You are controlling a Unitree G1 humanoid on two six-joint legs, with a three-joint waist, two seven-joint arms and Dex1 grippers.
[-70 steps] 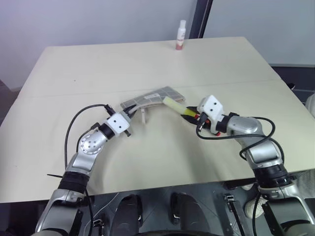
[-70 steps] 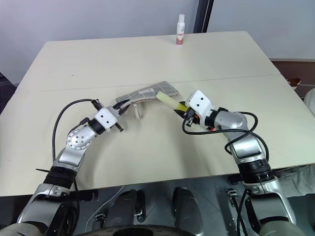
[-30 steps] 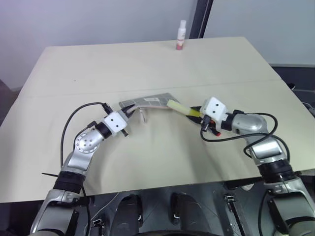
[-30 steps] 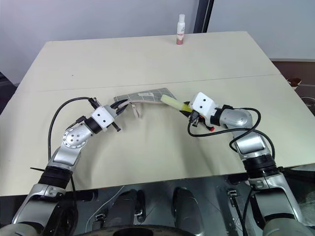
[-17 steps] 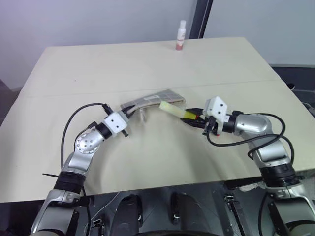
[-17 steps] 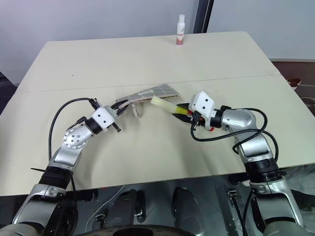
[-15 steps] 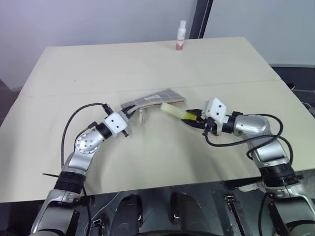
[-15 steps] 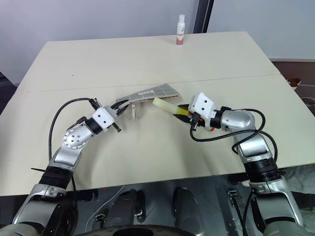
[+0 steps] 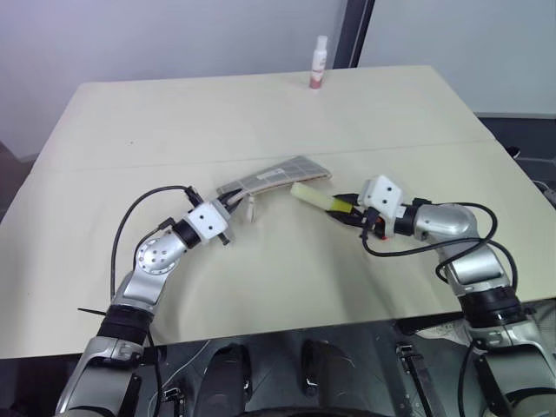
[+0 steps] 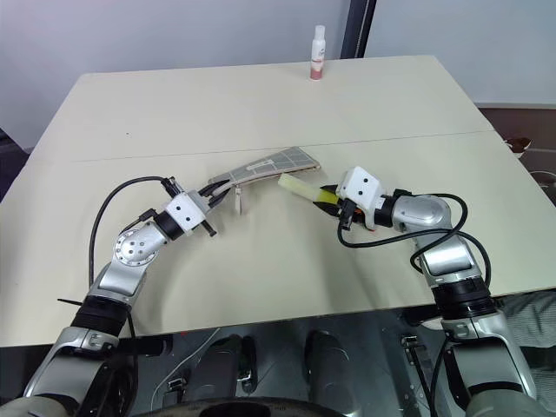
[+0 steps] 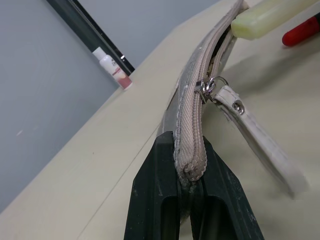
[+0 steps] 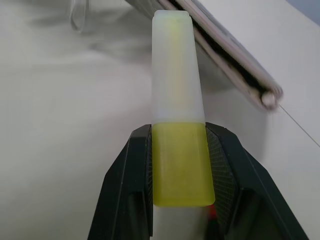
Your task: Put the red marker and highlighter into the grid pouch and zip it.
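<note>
Two pincers are at work, and the nearer change is on the right: the right pincer [image 10: 328, 201], clamped part-way on the bright cap end of the highlighter [image 10: 300, 188], has drawn back from the grid pouch [image 10: 265, 167] over the last second or so. A moment ago the pale tip sat against the pouch's open end; now it hangs just beside that end, on the robot's side of it, apart from the fabric and pointing across its edge toward the open mouth. I judge this a re-aim, not an insertion (the highlighter has yet to go in).

Left of the highlighter, the left pincer [image 9: 228, 213] is shut hard on the near corner of the pouch, pinching the zipper seam and holding the pouch up on edge; that grip has not shifted. The zipper pull cord [image 11: 250, 135] dangles below the pouch, on the highlighter's side of the left pincer.

Just behind the right pincer's fingers, a red cap, likely the red marker [image 11: 301, 31], is held beside the highlighter, outside the pouch, so both pens remain to be stowed before zipping.

Far beyond the pouch, a white-and-pink bottle [image 10: 319, 53] stands at the table's back edge.
</note>
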